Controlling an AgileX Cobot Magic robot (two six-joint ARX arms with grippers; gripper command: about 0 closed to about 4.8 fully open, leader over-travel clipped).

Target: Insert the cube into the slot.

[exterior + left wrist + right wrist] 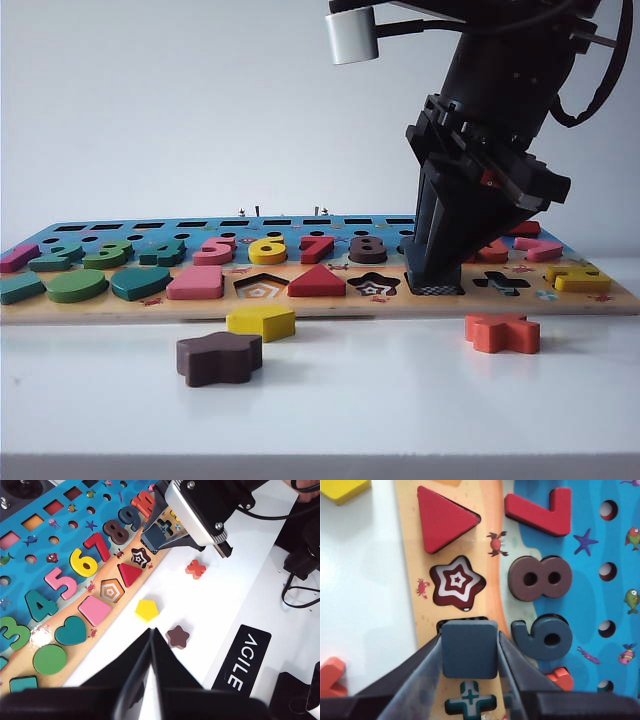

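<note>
A plain white wall backs a white table (400,400) on which a wooden puzzle board (320,305) lies flat, its blue field carrying coloured numerals and its sandy front strip the shape cut-outs. The right arm descends from above so that the right gripper (436,280) slants over the board, fingertips at the square slot (436,290), of which only a sliver of checkered floor shows in the exterior view. The right wrist view supplies what that view hides: the jaws are closed on the dark blue cube (470,649), pinching two opposite edges, with the cube over the slot (462,620) between the star-shaped cut-out (457,582) and the cross-shaped cut-out (469,700) — a hold that seems meant to keep the block square to the opening; whether it is already seated cannot be told. The left gripper (150,645), seen only in its own wrist view, hangs above the bare table apart from the board, fingers meeting at their tips and holding nothing, evidently parked clear of the work. That view alone maps the layout from overhead. Loose on the table before the board lie the yellow pentagon (261,321), brown star block (219,358) and orange cross block (502,333) — each still out of its cut-out.
</note>
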